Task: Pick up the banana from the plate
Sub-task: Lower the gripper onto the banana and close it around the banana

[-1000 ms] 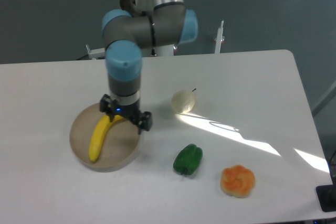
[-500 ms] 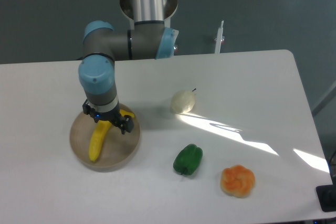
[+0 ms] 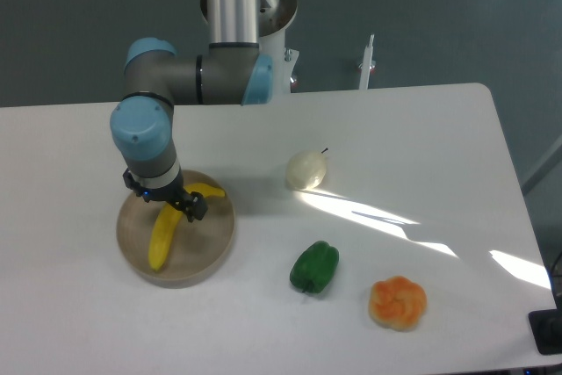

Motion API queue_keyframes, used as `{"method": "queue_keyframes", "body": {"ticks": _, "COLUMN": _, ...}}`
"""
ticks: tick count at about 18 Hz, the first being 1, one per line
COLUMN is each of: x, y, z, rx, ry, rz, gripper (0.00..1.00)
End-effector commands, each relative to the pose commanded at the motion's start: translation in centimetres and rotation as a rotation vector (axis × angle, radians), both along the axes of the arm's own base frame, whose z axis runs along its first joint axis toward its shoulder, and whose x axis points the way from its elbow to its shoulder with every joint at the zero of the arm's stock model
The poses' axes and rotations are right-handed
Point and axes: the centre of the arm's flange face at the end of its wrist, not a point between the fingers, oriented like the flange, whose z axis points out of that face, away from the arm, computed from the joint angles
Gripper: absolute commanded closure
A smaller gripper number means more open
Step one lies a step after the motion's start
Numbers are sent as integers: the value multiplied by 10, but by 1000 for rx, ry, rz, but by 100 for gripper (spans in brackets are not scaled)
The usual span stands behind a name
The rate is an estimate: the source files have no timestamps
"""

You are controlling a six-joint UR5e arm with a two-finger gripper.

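Observation:
A bright yellow banana (image 3: 164, 233) lies curved on the round beige plate (image 3: 211, 241) at the left of the white table. Its lower end points toward the plate's front-left rim and its upper end shows at the back right. My gripper (image 3: 164, 200) hangs straight down over the banana's upper middle, its dark fingers on either side of the fruit. The wrist hides the fingertips, so I cannot see whether they touch the banana.
A pale round fruit (image 3: 306, 169) sits right of the plate. A green pepper (image 3: 315, 267) and an orange pastry-like item (image 3: 398, 302) lie at the front right. Bright sunlight streaks cross the table's right half.
The arm has swung left along the plate, from the banana's upper end at the plate's right rim to a spot over the banana's middle. The banana has not moved.

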Motion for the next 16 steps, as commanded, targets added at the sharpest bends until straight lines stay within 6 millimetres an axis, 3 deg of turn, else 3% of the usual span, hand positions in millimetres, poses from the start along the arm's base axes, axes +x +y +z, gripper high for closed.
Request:
{"method": "queue_keyframes", "body": {"ticks": 6, "x": 1, "y": -1, "z": -6, "rx": -10, "ry": 2, "rz": -3, "gripper": 0}}
{"method": "queue_keyframes", "body": {"ticks": 7, "x": 0, "y": -2, "z": -7, "rx": -13, "ry": 14, "rz": -3, "gripper": 11}}
{"method": "queue_keyframes", "body": {"ticks": 9, "x": -1, "y": -2, "z": -5, "rx": -10, "ry": 16, "rz": -10, "gripper": 51}}
{"method": "queue_keyframes", "body": {"ticks": 10, "x": -1, "y": -1, "z": -4, "rx": -8, "ry": 17, "rz": -13, "gripper": 65}}
{"method": "queue_keyframes", "body": {"ticks": 12, "x": -1, "y": -1, "z": -4, "rx": -8, "ry": 17, "rz": -14, "gripper": 76}}
{"method": "queue_keyframes", "body": {"ticks": 16, "x": -1, "y": -1, "z": -6, "rx": -11, "ry": 16, "rz": -17, "gripper": 81}}
